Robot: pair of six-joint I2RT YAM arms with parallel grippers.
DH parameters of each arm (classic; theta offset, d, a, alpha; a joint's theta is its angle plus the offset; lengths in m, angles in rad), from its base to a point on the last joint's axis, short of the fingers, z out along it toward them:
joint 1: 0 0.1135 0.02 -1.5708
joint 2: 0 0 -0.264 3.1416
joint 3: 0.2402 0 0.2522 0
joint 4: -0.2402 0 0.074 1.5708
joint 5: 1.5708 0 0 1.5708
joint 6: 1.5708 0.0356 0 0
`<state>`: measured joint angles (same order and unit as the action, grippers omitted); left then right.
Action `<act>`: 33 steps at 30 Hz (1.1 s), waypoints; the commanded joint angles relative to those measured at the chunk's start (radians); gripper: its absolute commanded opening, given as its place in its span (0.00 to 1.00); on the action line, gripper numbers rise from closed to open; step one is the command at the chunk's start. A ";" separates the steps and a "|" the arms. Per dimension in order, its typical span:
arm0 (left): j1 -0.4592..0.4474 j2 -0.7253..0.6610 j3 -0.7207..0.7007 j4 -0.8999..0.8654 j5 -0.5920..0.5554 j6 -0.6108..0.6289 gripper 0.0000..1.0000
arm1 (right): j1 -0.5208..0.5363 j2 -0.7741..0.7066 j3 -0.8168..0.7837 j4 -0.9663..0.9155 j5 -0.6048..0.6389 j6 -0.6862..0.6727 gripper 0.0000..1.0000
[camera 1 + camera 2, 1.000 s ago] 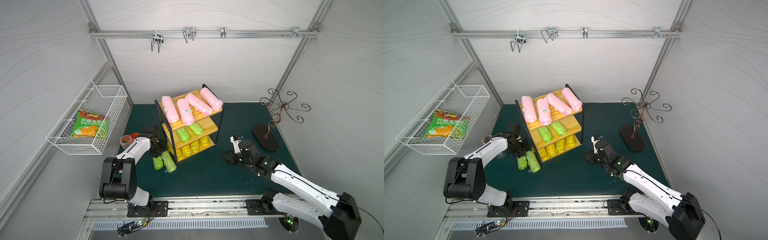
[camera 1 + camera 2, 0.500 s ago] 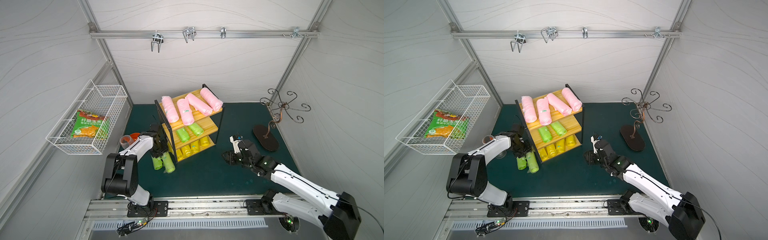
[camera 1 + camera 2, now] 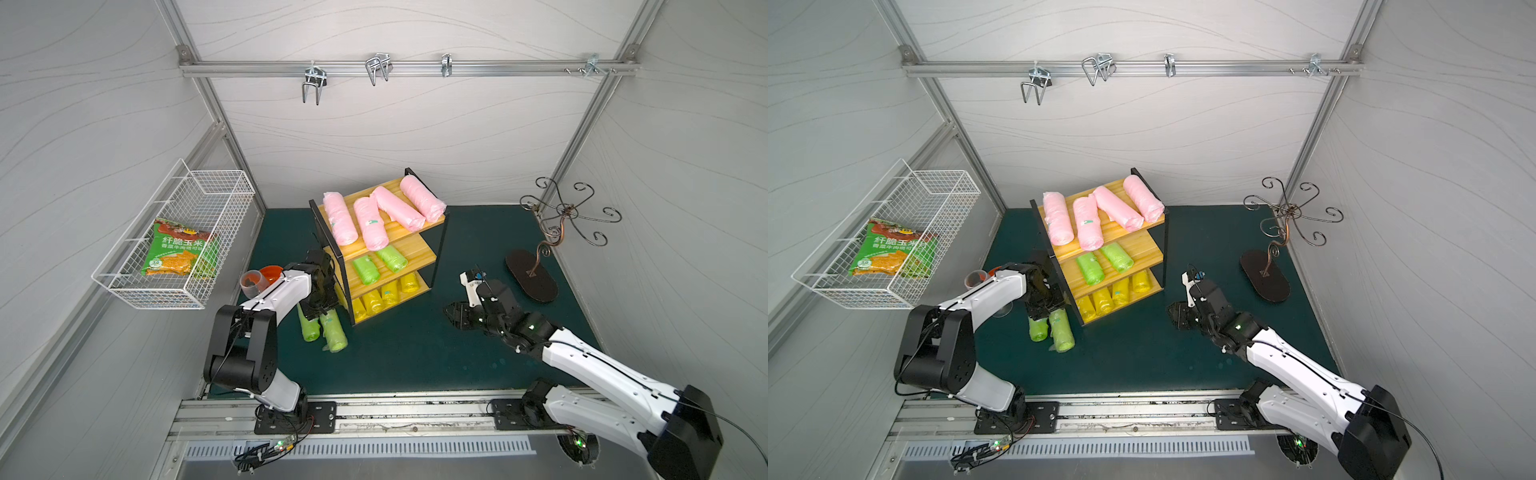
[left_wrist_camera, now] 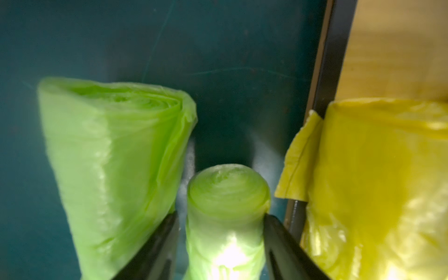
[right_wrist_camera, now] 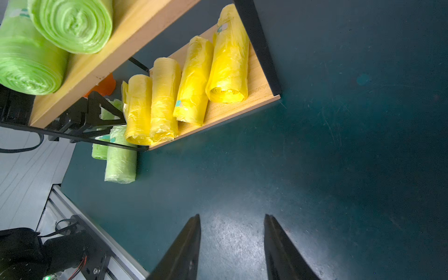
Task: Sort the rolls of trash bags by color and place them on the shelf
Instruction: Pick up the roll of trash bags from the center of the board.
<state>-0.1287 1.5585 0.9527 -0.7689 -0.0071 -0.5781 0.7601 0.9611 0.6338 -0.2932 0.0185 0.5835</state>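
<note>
The shelf [image 3: 419, 253] [image 3: 1144, 249] holds several pink rolls of trash bags [image 3: 376, 222] on its top board. Two green rolls [image 3: 365, 270] lie on the middle board and several yellow rolls [image 3: 388, 293] [image 5: 194, 80] on the bottom one. Two more green rolls [image 3: 308, 328] [image 3: 334, 332] lie on the mat by the shelf's front left corner. My left gripper [image 3: 318, 309] [image 4: 220, 214] is open, its jaws astride the green roll [image 4: 228, 194] nearer the shelf, with a small gap at one finger. My right gripper [image 3: 453, 313] [image 5: 232, 215] is open and empty, low over the mat to the right of the shelf.
A white wire basket [image 3: 174, 232] on the left wall holds a snack packet [image 3: 178, 253]. An orange cup [image 3: 272, 274] and a clear cup [image 3: 250, 282] stand left of the shelf, behind my left arm. A black hook stand [image 3: 532, 278] is at the back right.
My left gripper has moved only slightly, low over the green rolls on the mat, and its jaws have widened. The right arm has hardly moved.
</note>
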 commanded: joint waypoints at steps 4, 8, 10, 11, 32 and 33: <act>-0.012 0.038 0.000 -0.056 -0.013 0.019 0.72 | 0.007 -0.022 -0.018 -0.012 0.011 0.006 0.46; -0.019 0.056 0.002 -0.056 -0.014 0.017 0.69 | 0.008 -0.025 -0.018 -0.017 0.011 0.006 0.46; -0.019 0.067 0.000 -0.054 -0.012 0.012 0.65 | 0.007 -0.027 -0.018 -0.018 0.012 0.006 0.46; -0.020 0.072 0.000 -0.054 -0.010 0.011 0.64 | 0.008 -0.027 -0.017 -0.018 0.013 0.006 0.46; -0.033 -0.005 -0.053 -0.020 0.024 -0.050 0.00 | 0.007 -0.051 -0.006 -0.046 0.015 -0.002 0.47; -0.033 -0.035 -0.055 -0.023 0.027 -0.059 0.00 | 0.008 -0.053 -0.004 -0.047 0.015 -0.002 0.47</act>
<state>-0.1528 1.5734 0.9161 -0.7528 0.0090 -0.6102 0.7612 0.9268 0.6250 -0.3180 0.0216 0.5861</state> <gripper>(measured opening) 0.420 0.466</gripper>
